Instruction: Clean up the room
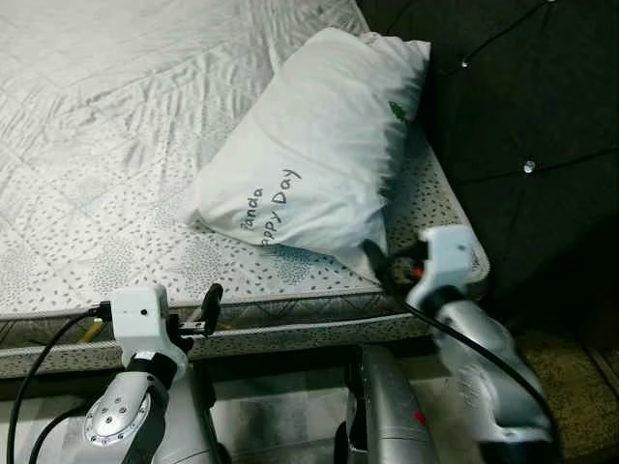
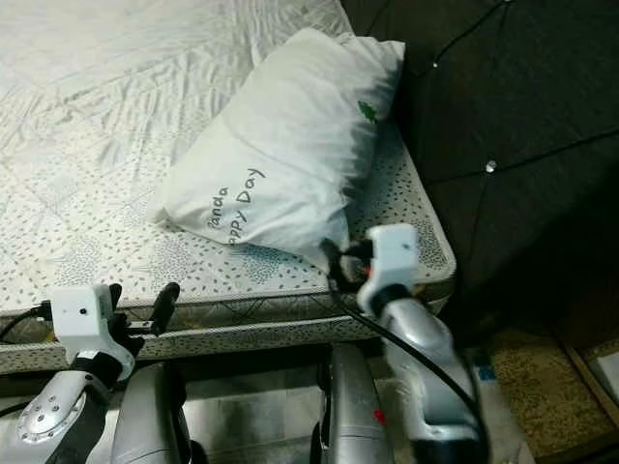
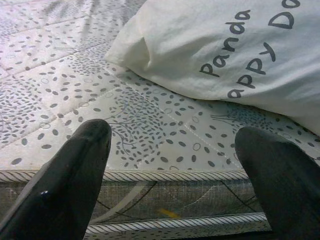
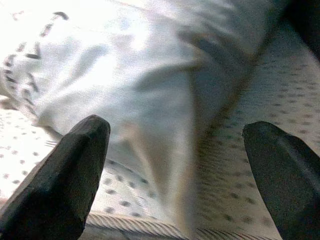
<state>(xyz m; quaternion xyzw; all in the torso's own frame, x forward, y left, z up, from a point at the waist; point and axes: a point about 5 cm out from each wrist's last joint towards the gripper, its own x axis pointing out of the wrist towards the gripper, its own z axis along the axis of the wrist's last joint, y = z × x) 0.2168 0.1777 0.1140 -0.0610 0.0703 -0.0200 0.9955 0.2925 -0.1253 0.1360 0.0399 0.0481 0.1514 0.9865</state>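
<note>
My right end effector point(image 1: 379, 259), fingers wide, sits at the pillow point(image 1: 309, 145) corner, lower centre; next I judge: close on it. Left end effector point(image 1: 207, 307) wide, idle.

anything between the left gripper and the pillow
Nothing but bare patterned mattress: the left wrist view shows it between the open left gripper and the pillow.

"Panda" over partly hidden "...appy Day", grey letters on white pillow point(image 1: 309, 145)

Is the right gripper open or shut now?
Open. The right gripper has its two black fingers set wide apart, the pillow corner between them, ungripped.
</note>
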